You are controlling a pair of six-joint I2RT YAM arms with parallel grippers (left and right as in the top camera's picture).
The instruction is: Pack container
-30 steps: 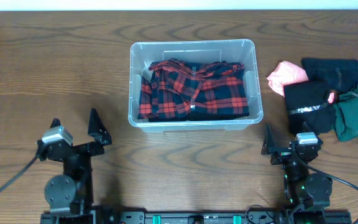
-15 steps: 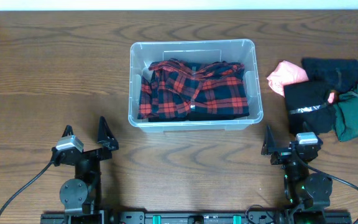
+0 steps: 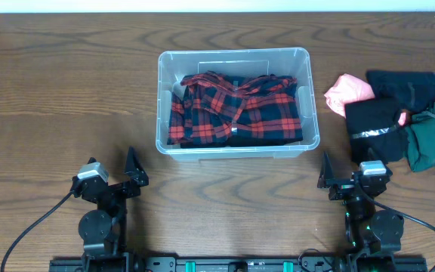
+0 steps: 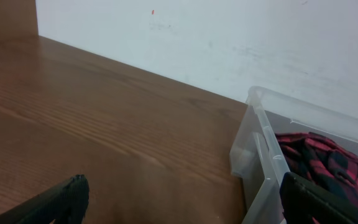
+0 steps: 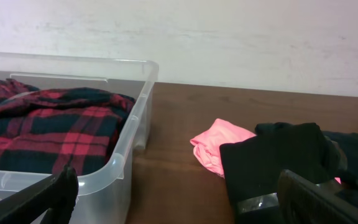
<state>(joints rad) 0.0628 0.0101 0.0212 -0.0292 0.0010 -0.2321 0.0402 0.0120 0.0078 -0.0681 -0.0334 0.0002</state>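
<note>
The clear plastic container (image 3: pixel 233 146) stands at the table's middle back with a red and black plaid shirt (image 3: pixel 236 109) folded inside. It also shows in the left wrist view (image 4: pixel 257 155) and the right wrist view (image 5: pixel 126 143). My left gripper (image 3: pixel 115 172) is open and empty near the front left, apart from the container. My right gripper (image 3: pixel 347 172) is open and empty near the front right. Its view looks between the container and the clothes pile.
A pile of clothes lies right of the container: a pink piece (image 3: pixel 348 91), a black piece (image 3: pixel 376 125), a dark navy piece (image 3: pixel 406 85) and a dark green piece (image 3: pixel 433 140). The pink piece (image 5: pixel 219 146) and black piece (image 5: pixel 278 162) show in the right wrist view.
My left arm has moved down, with its gripper still open. The right arm and the clothes have not moved.
</note>
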